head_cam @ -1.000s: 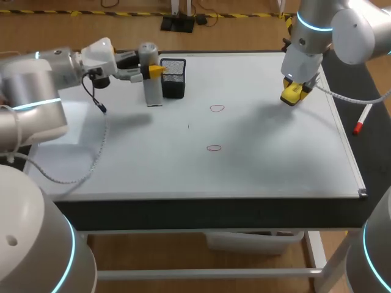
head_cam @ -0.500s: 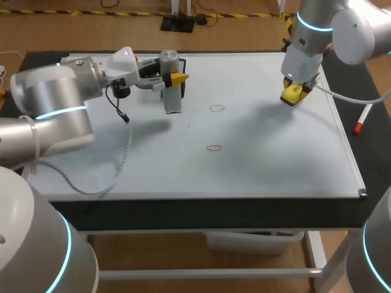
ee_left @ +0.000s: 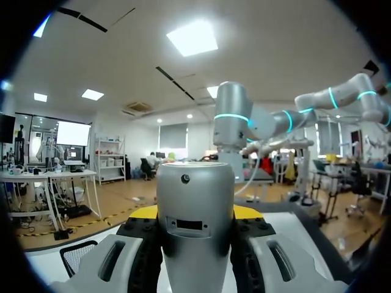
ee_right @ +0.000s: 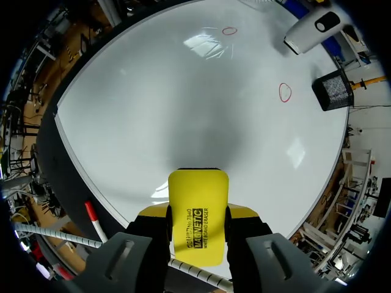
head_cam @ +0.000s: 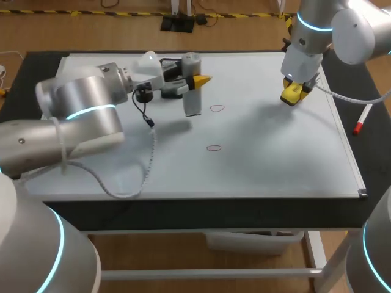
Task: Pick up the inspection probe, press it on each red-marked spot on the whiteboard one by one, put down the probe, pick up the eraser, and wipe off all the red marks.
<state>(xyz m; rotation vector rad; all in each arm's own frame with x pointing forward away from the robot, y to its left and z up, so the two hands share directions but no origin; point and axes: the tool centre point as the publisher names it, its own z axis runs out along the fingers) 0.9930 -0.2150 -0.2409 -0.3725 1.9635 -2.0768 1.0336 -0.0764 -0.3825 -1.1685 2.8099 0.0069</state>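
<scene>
My left gripper (head_cam: 200,80) is shut on the grey cylindrical probe (head_cam: 192,86), which hangs upright over the whiteboard (head_cam: 275,165), its lower end just left of the far red mark (head_cam: 217,108). A second red mark (head_cam: 213,148) lies nearer the front. In the left wrist view the probe (ee_left: 195,226) fills the gap between the fingers. At the board's far right my right gripper (head_cam: 294,93) is shut on the yellow eraser (ee_right: 197,213), held a little above the board. The right wrist view shows both red marks (ee_right: 285,92) (ee_right: 230,30) ahead.
A black mesh pen holder (head_cam: 171,62) stands at the back, partly hidden by my left gripper. A red-capped marker (head_cam: 361,120) lies on the dark table beyond the whiteboard's right edge. The left arm's cable (head_cam: 148,146) hangs over the board.
My left arm has carried the probe to the right, from in front of the mesh holder to beside the far red mark. The right arm and eraser have not moved.
</scene>
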